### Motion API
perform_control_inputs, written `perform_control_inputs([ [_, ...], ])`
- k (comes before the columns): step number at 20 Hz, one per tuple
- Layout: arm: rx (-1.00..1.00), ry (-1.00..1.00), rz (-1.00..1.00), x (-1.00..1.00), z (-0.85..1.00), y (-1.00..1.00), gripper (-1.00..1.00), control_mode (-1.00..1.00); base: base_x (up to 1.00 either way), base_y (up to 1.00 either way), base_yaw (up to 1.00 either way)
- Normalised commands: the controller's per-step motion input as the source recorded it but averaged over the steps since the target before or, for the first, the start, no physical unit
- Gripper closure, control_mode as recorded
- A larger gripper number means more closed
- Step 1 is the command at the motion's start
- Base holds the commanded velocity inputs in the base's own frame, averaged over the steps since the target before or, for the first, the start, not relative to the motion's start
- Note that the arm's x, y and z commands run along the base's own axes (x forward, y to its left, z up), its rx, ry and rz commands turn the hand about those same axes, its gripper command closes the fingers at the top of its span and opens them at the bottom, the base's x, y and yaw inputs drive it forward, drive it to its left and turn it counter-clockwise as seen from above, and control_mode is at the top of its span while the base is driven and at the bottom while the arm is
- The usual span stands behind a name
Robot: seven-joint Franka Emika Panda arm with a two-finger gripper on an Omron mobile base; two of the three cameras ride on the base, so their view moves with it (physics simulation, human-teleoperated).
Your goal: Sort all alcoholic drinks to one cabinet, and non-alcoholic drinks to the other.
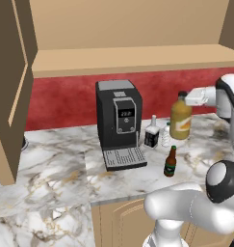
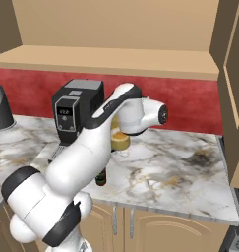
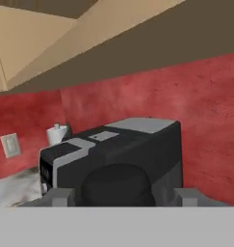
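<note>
— Where's the juice bottle [image 1: 180, 119]?
— Far right above the marble surface [image 1: 56, 159], right of the water bottle [image 1: 165, 135], black-labelled bottle [image 1: 152, 131] and coffee machine [image 1: 118, 120]; beer bottle [image 1: 170, 162] nearer.
— The jaws?
— The gripper [image 3: 119, 189] has its jaws closed round the juice bottle's dark cap [image 3: 118, 185].

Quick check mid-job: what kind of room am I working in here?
Most likely a home kitchen: a marble counter with a coffee machine on it, a red backsplash behind, and an open wall cabinet above. Drink bottles stand beside the machine.
</note>
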Motion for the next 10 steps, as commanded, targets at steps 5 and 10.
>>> perform_control_inputs([
  [5, 0.01, 0.20, -0.06, -0.34, 0.90, -0.08, 1.00, -1.00, 0.00, 0.00, 0.00],
  [10, 0.09, 0.26, -0.06, -0.71, 0.60, -0.09, 1.00, -1.00, 0.00, 0.00, 0.00],
])
